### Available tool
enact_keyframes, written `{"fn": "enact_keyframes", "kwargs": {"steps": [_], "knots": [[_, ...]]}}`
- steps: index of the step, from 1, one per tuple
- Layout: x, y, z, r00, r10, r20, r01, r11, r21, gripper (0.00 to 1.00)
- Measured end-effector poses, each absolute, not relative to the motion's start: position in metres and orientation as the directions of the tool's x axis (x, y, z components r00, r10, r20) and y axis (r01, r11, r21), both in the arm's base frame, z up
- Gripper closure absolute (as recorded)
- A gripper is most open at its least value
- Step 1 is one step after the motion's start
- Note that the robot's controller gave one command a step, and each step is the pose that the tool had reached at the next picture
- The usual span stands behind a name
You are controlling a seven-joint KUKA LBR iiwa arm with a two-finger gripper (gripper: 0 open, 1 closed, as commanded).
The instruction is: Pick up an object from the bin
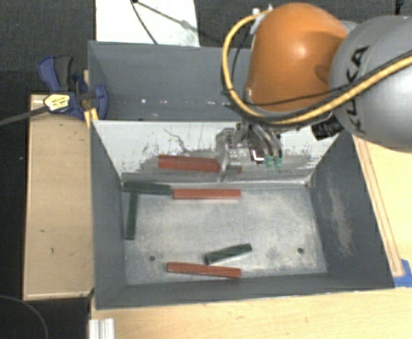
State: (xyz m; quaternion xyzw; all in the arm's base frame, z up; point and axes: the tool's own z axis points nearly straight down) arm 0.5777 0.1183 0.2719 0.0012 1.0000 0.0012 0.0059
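Note:
My gripper (243, 154) hangs below the orange cover at the back of the bin, close to the back wall. Its lower end is at the right end of a flat red bar (188, 164) that lies along the foot of that wall; whether it touches the bar is unclear. A second red bar (206, 194) lies just in front of it on the bin floor, a little below the gripper. To the left of this bar lies a dark green bar (147, 186).
Another dark green bar (130, 216) runs along the left wall. A short dark green bar (228, 253) and a third red bar (203, 270) lie near the front wall. The arm and its cables cover the bin's back right corner.

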Motion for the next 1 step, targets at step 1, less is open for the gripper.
{"fn": "enact_keyframes", "kwargs": {"steps": [1], "knots": [[0.5428,0.1300,0.4145,-0.985,-0.172,-0.014,-0.172,0.985,0.001,1.00]]}}
